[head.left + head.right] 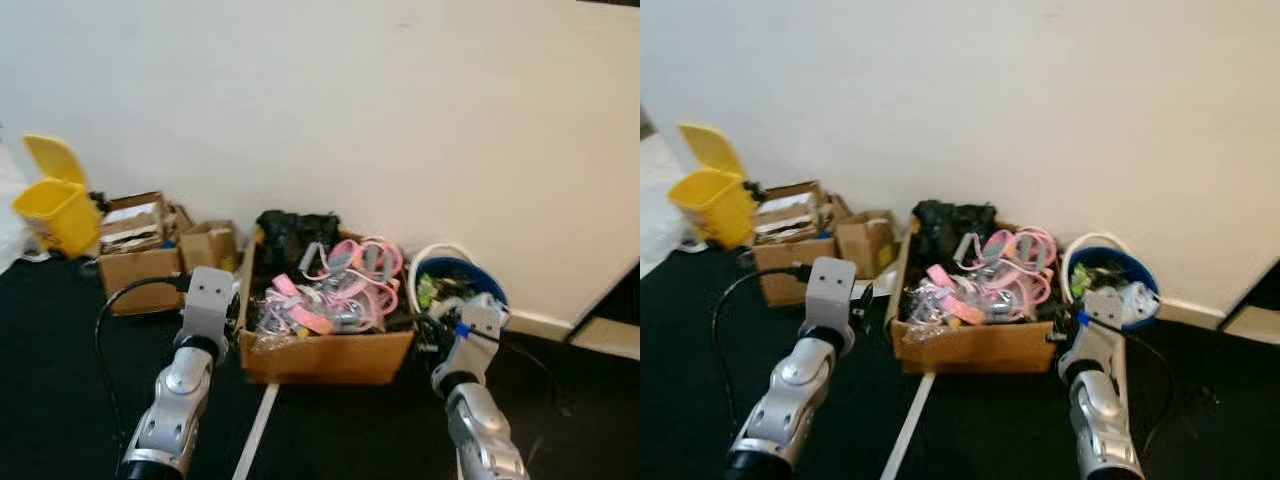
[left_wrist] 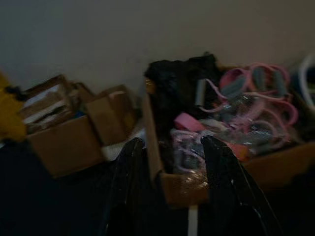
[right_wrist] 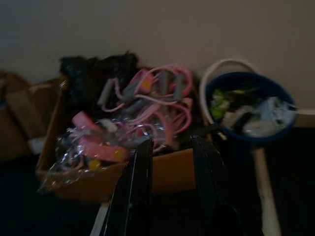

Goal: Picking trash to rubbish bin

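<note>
Two grippers, left [image 2: 170, 189] and right [image 3: 170, 184], hover with jaws parted and empty before a cardboard box [image 1: 325, 355] of pink clutter. Head views add a yellow bin [image 1: 55, 210] far left; a blue bucket [image 1: 465, 275] of trash sits right.

A blue rubbish bin [image 1: 460, 282] is sitting on the dark floor against the white wall, just beside a cardboard box, holding green, white and dark scraps [image 3: 246, 110], with a white hoop handle [image 3: 224, 69] standing up behind it.
</note>
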Motion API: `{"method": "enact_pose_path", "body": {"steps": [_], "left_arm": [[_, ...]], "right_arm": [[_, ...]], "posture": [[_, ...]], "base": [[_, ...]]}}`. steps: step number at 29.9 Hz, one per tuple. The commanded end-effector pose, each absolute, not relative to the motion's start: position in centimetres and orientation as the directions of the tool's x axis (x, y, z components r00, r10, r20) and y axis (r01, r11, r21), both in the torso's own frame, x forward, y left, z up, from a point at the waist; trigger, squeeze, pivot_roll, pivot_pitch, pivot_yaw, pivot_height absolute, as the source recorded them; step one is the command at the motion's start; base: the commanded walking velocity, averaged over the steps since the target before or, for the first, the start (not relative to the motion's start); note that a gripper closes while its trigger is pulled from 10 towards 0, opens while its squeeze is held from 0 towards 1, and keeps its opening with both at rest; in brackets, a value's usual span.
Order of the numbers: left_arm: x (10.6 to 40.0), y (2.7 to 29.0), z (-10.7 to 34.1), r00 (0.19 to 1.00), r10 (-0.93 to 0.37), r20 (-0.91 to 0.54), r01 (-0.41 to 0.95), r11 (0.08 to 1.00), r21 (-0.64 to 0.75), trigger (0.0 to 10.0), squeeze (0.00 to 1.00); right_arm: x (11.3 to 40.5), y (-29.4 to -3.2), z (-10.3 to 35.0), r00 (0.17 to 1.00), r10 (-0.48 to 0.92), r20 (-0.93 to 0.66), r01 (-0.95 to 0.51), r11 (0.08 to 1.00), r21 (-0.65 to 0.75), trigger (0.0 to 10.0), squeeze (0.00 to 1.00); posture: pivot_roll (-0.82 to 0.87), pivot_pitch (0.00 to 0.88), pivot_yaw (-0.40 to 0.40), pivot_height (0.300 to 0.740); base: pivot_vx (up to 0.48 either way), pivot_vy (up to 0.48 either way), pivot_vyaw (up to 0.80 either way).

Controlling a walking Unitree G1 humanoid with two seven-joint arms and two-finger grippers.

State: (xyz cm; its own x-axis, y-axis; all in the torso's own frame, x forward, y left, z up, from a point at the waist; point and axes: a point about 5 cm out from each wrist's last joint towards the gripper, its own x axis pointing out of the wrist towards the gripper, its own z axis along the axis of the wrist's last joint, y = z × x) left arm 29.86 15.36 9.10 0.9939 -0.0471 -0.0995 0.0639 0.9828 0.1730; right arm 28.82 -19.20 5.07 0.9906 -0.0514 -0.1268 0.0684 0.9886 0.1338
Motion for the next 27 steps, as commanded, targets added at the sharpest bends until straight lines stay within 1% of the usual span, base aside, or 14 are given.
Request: {"method": "enact_pose_path", "body": {"steps": [1,5,10,18,21,27], "left_arm": [[29.7,15.8,8.6,0.992,-0.026,-0.125,0.049,0.982,0.184,10.0,0.0],[29.7,16.2,8.6,0.993,0.006,-0.119,0.016,0.983,0.185,10.0,0.0],[29.7,16.7,8.3,0.99,0.054,-0.134,-0.029,0.982,0.186,10.0,0.0],[29.4,16.6,8.1,0.989,0.053,-0.138,-0.03,0.986,0.162,10.0,0.0],[29.7,15.8,7.7,0.988,0.032,-0.148,-0.009,0.988,0.151,10.0,0.0],[30.1,15.3,7.8,0.989,0.029,-0.146,-0.009,0.99,0.139,10.0,0.0]], "right_arm": [[28.8,-18.6,4.8,0.989,-0.034,-0.147,0.055,0.989,0.141,10.0,0.0],[28.9,-18.3,4.6,0.988,-0.024,-0.154,0.046,0.989,0.141,10.0,0.0],[29.1,-18.1,4.9,0.989,-0.007,-0.147,0.028,0.99,0.141,10.0,0.0],[29.0,-18.0,4.7,0.986,0.015,-0.168,0.008,0.99,0.139,10.0,0.0],[28.8,-18.6,4.4,0.984,0.0,-0.179,0.026,0.989,0.144,10.0,0.0],[28.5,-18.8,4.6,0.984,-0.012,-0.179,0.038,0.989,0.142,10.0,0.0]], "posture": [[0.0,0.102,0.031,0.74],[0.0,0.089,0.008,0.74],[-0.01,0.087,0.005,0.74],[-0.03,0.089,0.002,0.74],[-0.05,0.068,-0.023,0.74],[-0.08,0.075,-0.028,0.74]], "base": [[0.0,0.0,-0.8],[0.0,0.0,-0.8],[0.0,0.0,-0.8],[0.0,0.0,-0.8],[0.0,0.0,-0.8],[0.0,0.0,-0.8]]}}
